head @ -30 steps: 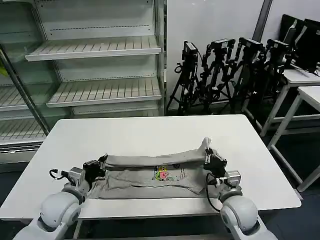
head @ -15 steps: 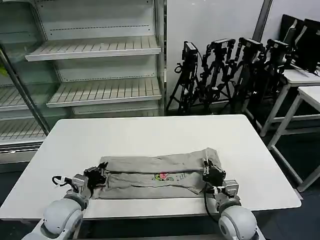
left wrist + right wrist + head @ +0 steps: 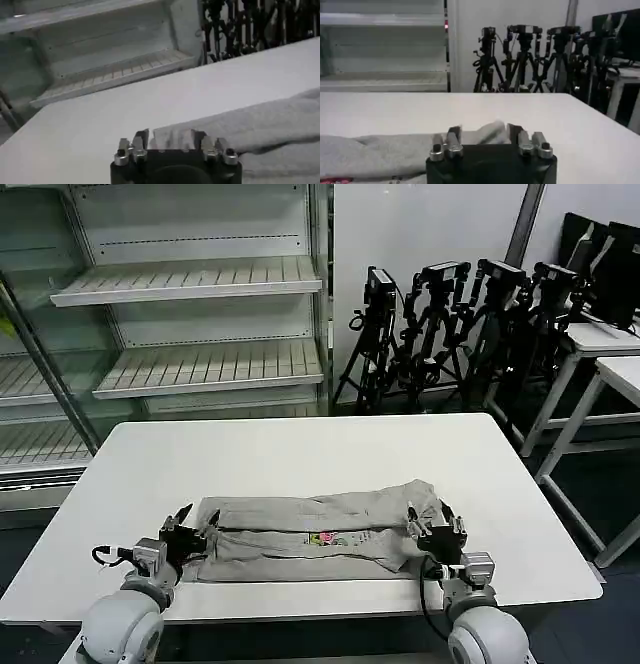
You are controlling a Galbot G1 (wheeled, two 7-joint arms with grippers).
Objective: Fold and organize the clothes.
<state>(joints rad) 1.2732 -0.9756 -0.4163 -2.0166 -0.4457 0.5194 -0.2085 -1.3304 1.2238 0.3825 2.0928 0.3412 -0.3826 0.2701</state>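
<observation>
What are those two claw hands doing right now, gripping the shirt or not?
Left gripper: open, at one end of the folded light grey cotton T-shirt, holding nothing.
Right gripper: open, at the shirt's other end, holding nothing.

No readable text; T-shirt chest print illegible.

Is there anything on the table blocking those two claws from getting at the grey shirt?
Nothing visible does. The left gripper sits at one end of the folded T-shirt and the right gripper at the other, both with fingers open. The white table around the shirt carries no other objects.
</observation>
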